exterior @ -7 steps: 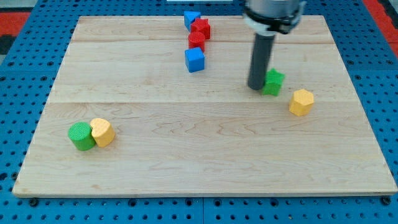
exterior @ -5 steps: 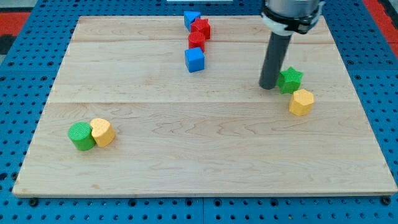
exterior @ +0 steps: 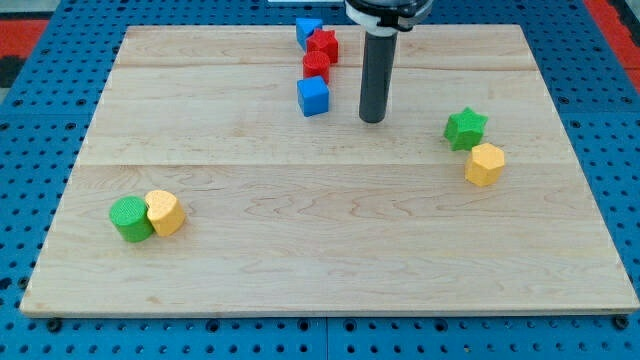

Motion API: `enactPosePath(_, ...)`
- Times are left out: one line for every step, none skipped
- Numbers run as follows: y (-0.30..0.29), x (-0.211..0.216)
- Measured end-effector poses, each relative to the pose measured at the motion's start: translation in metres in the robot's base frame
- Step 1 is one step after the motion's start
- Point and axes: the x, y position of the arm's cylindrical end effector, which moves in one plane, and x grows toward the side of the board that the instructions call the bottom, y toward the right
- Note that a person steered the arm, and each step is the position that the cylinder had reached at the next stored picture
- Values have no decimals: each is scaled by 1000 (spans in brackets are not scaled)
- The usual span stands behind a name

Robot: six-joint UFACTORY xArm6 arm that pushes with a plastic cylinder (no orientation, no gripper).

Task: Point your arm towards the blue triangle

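Observation:
The blue triangle (exterior: 307, 30) lies at the view's top centre, touching a red star (exterior: 323, 44). A red cylinder (exterior: 316, 65) sits just below the star, and a blue cube (exterior: 313, 96) below that. My tip (exterior: 372, 119) rests on the board to the right of the blue cube and well below and right of the blue triangle, touching no block.
A green star (exterior: 465, 128) and a yellow hexagon (exterior: 485, 164) sit close together at the view's right. A green cylinder (exterior: 129, 218) and a yellow block (exterior: 164, 212) touch at the lower left. The wooden board (exterior: 330, 250) lies on a blue pegboard.
My tip pushed the green star a little to the right, then left it and moved left and slightly up, to a spot near the blue cube.

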Motion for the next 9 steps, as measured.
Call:
enactPosePath(0,-1)
enactPosePath(0,-1)
enactPosePath(7,-1)
enactPosePath(7,-1)
enactPosePath(14,-1)
enactPosePath(34,-17)
enactPosePath(39,-53)
enactPosePath(52,-76)
enactPosePath(56,-97)
